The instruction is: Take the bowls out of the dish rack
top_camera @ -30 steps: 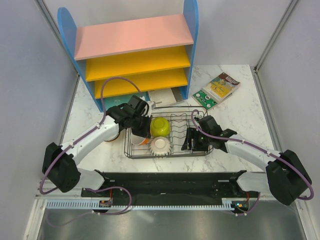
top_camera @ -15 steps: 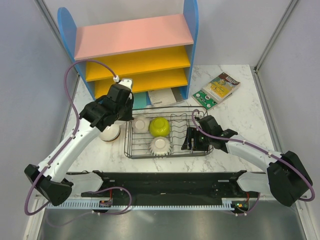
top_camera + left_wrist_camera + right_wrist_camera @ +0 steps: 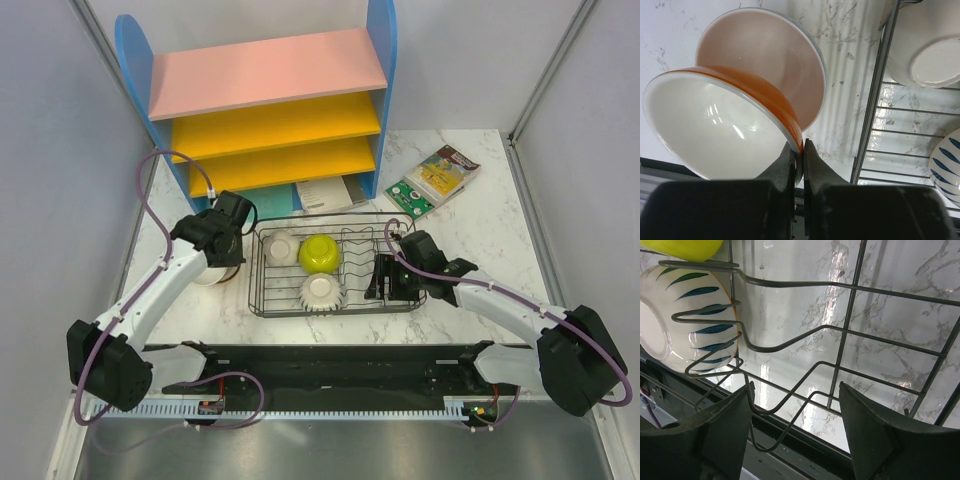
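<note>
Orange outside and glossy white inside, the round bowl (image 3: 725, 130) closest to us hangs tilted from the left fingers (image 3: 795, 159), which are clamped on a thin bit of its rim. Directly under it a pale pink bowl (image 3: 765, 55) sits on the white marbled worktop (image 3: 850, 45), just beside the left wall of the black wire dish rack (image 3: 873, 100). We cannot tell whether the two bowls touch. Our first worry is that narrow pinch: on a slick rim the weight hangs to one side, so the bowl may swivel or slip. Let go while tilted, it could clatter into the pink one, chip it, or slide toward the rack wall.

At the rack's near right, the right fingers (image 3: 384, 281) stand wide with nothing between them, low over the bent wire prongs (image 3: 825, 327). We judge a snag likely if they move sideways. A caught wire would drag the whole rack and shake what remains inside. The white bowl with blue leaf strokes (image 3: 685, 315) lies in the near row against those prongs, so pulling it at an angle could jam it.

Farther back rest a cream bowl turned foot-up (image 3: 281, 245) and a yellow-green bowl (image 3: 319, 253). Near behind them stands the blue shelf unit with pink and yellow boards (image 3: 270, 110). A careless lift could strike its lowest board.
</note>
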### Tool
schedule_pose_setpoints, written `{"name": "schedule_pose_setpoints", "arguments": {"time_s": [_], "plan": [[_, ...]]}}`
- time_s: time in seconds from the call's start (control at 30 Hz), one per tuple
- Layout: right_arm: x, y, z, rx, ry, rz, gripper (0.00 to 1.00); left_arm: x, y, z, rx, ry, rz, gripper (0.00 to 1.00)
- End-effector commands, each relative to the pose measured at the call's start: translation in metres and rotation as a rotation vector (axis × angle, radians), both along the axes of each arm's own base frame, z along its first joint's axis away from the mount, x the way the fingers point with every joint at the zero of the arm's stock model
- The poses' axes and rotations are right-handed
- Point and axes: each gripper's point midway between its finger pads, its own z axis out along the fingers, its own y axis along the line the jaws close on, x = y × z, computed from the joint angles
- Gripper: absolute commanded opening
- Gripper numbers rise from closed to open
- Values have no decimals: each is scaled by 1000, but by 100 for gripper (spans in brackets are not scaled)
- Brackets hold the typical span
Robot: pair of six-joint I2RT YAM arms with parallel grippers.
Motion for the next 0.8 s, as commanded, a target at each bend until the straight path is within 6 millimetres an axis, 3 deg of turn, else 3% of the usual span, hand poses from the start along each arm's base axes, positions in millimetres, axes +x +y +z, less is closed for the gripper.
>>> {"name": "schedule_pose_setpoints", "arguments": {"time_s": [0.0,0.5,0.67,0.77], "plan": [[11,-5,9,-14,-52,-18,75,19,4,10,15,-95,16,2],[13,-11,12,-30,-54,-32,76,44,-6,-6,54,-29,-35,2],[15,-12,11,-34,-54,-34,76,42,-7,-8,41,-22,-35,19],[14,-11,10,-37,-48,-30,76,40,-6,-5,37,-35,-34,39]]}}
